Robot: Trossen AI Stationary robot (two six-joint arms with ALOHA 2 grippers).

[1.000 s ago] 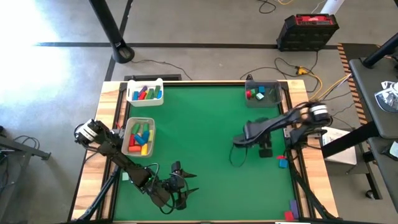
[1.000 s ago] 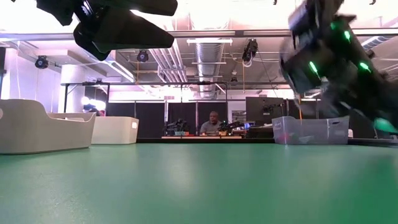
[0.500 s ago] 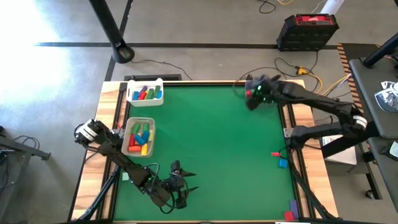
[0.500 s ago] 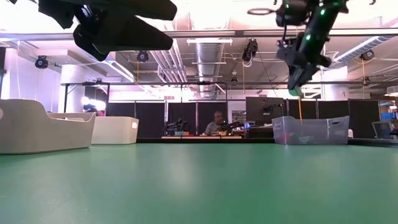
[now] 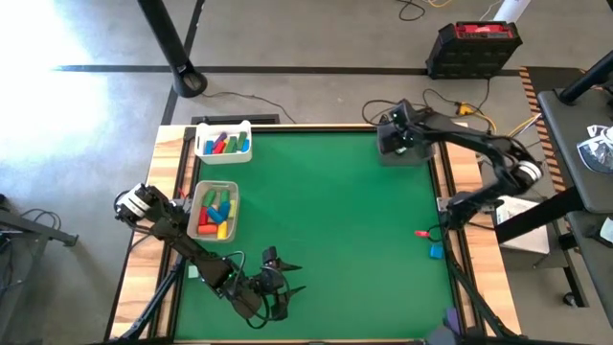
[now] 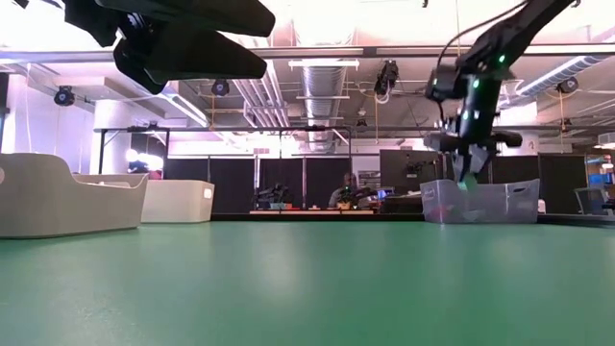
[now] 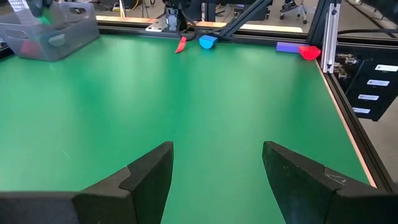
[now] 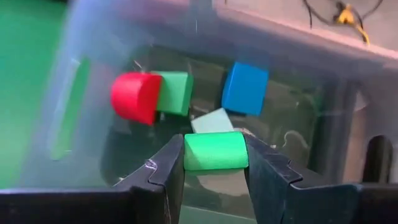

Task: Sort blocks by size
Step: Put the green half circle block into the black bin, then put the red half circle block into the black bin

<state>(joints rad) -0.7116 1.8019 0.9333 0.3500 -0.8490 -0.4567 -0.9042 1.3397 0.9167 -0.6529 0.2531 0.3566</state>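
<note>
My right gripper hangs over the clear tray at the table's far right, shut on a small green block. In the low view the green block sits just above the tray's rim. Inside the tray lie a red block, a green one, a blue one and a pale green one. My left gripper waits open over bare table near the front edge. My right gripper pinches the small green block by its two opposite end faces between its two fingers. The fingers come from above, pointing down. The block hangs level, clear of the blocks in the tray below it.
A white tray and a beige tray, both with coloured blocks, stand at the left. Loose red and blue blocks lie by the right edge, a purple one near the front right corner. The middle of the green mat is bare.
My right gripper has swung from the table's right middle toward the far edge with the green block, passing high above the clear tray, then come down toward the tray's rim. The left arm has stayed still.
</note>
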